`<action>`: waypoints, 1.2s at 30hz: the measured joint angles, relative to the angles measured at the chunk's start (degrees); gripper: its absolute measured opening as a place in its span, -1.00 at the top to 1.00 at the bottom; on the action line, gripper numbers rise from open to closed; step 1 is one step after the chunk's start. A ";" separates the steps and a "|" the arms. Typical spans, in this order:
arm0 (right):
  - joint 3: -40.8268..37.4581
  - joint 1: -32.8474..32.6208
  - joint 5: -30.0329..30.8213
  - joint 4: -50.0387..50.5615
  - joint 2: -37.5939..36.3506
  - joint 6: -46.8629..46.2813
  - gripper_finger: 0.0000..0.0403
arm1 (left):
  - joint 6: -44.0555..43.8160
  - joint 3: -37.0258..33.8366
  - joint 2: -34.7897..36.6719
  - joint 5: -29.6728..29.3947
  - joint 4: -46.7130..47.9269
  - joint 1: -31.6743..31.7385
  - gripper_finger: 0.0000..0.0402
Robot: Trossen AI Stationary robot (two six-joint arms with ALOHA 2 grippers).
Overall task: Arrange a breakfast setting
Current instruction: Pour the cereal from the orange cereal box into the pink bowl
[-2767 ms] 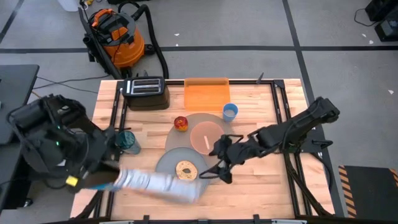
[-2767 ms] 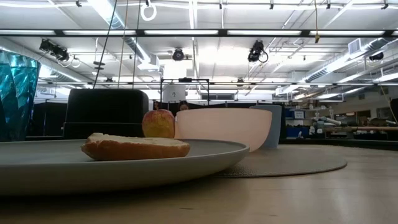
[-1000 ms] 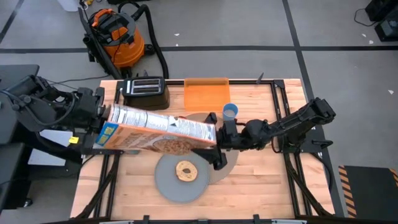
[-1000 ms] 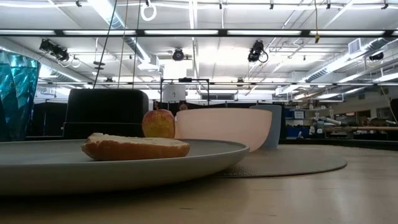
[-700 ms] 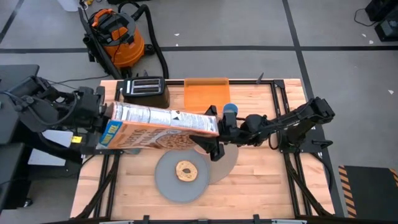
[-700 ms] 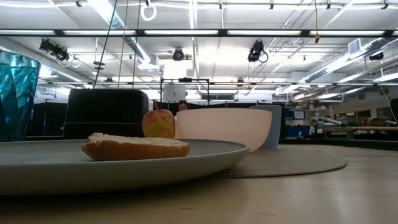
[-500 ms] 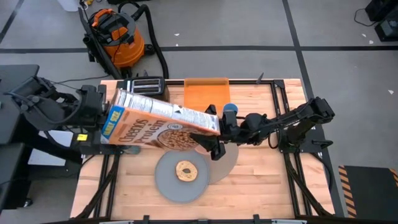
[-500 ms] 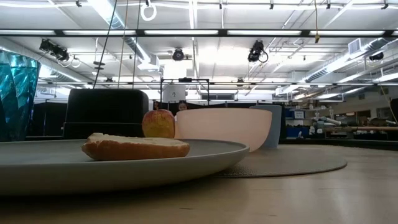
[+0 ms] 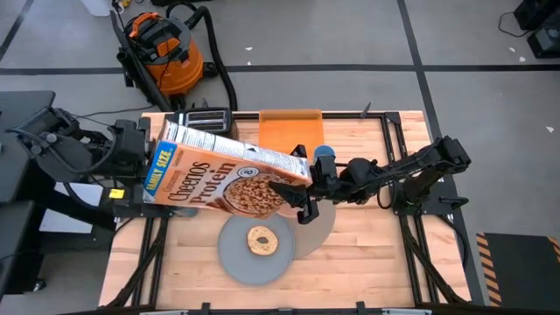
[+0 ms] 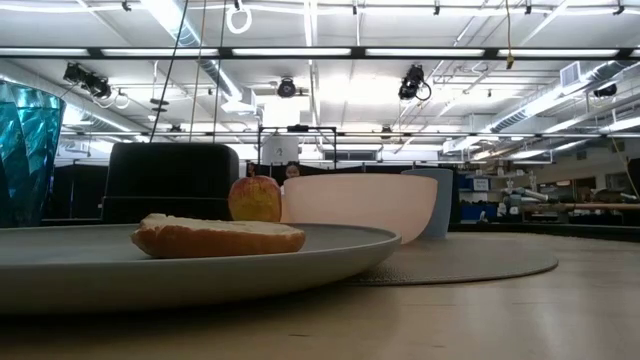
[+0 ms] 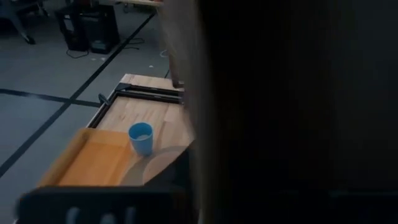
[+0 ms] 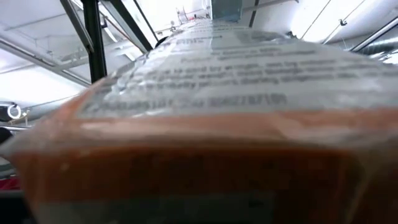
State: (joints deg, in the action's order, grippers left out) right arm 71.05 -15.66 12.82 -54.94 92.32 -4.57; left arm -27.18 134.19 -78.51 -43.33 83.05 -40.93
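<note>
From the high view I see a large Cheerios Protein cereal box (image 9: 226,178) held tilted in the air across the middle of the frame, spanning both arms. The left gripper (image 9: 138,156) sits at the box's left end, at centre-left of the frame; the box hides its fingers, so I cannot tell how far they are spread or whether they clamp the box. The right gripper (image 9: 302,194) meets the box's right end just right of centre, 1 finger above the box corner and 1 below it; the jaws are apart, and I cannot tell whether they press on the cardboard.

Below the box in the lower centre lies the grey plate (image 9: 236,254) with the bagel (image 9: 261,239) on it. The plate overlaps the grey-brown mat (image 9: 319,229), of which only a sliver shows to its right. The light-blue cup (image 9: 324,155) stands just above the right gripper, beside the orange board (image 9: 290,131); the black toaster (image 9: 205,119) is left of that board, partly behind the box. An orange shop vacuum (image 9: 160,45) stands on the floor at upper left.

Low view: bagel on the plate at left, the apple (image 10: 254,198) behind it, the pink bowl (image 10: 360,207) at centre on the mat, a teal glass (image 10: 26,150) at the far left edge.

Left wrist view: mostly dark box side; cup and board visible at lower left. Right wrist view: filled by the box.
</note>
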 joint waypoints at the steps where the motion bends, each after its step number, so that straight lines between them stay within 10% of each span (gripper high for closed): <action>1: 0.00 -0.11 0.03 0.05 -0.07 0.45 -0.02 | 0.00 0.02 0.32 0.00 0.04 -0.04 0.52; 14: -15.17 -0.84 1.12 0.94 -13.03 -2.61 -0.01 | 2.38 0.11 5.41 4.29 0.04 -1.75 0.02; 22: -28.46 -0.57 2.61 5.27 -30.09 -3.43 -0.01 | 3.87 -3.12 5.39 -10.71 0.19 -0.20 0.06; 31: -33.70 3.87 2.29 26.68 -47.85 -6.94 -0.01 | -4.03 -16.82 5.31 -20.04 -0.39 11.46 0.06; 36: -33.70 7.65 -0.58 38.83 -56.44 -11.45 -0.01 | 5.44 -24.52 5.21 -17.57 -12.63 22.31 0.06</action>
State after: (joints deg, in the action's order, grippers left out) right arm 37.34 -8.00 12.24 -16.12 35.87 -16.02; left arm -21.74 109.67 -73.30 -60.91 70.42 -18.62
